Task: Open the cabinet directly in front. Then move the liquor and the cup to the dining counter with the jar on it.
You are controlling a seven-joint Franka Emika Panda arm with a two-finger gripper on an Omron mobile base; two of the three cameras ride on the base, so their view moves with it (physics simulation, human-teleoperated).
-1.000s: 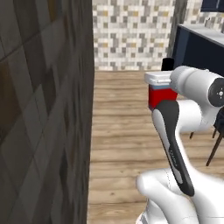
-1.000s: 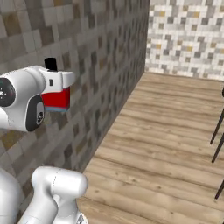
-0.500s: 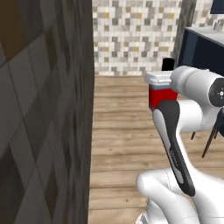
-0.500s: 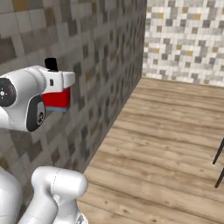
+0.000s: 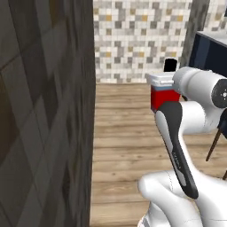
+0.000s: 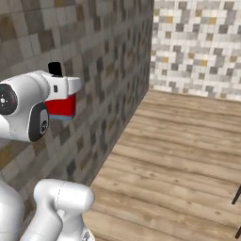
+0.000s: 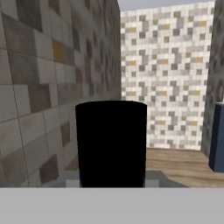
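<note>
The pincer (image 5: 165, 91) was mostly hidden behind the arm's white wrist; it gripped the liquor (image 5: 163, 96), whose red body and black cap (image 7: 111, 144) stood upright, well above the floor. The cap blocked the middle of the hand view. A tiled wall (image 6: 94, 70) ran close on the pincer's left. Ahead and right lay open plank floor (image 6: 179, 150), ending at a mosaic wall (image 5: 142, 40). A navy table (image 5: 212, 55) was cut off at far right.

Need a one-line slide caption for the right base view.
White arm carries the liquor, black cap up, past a mottled tiled wall over a wooden floor.
</note>
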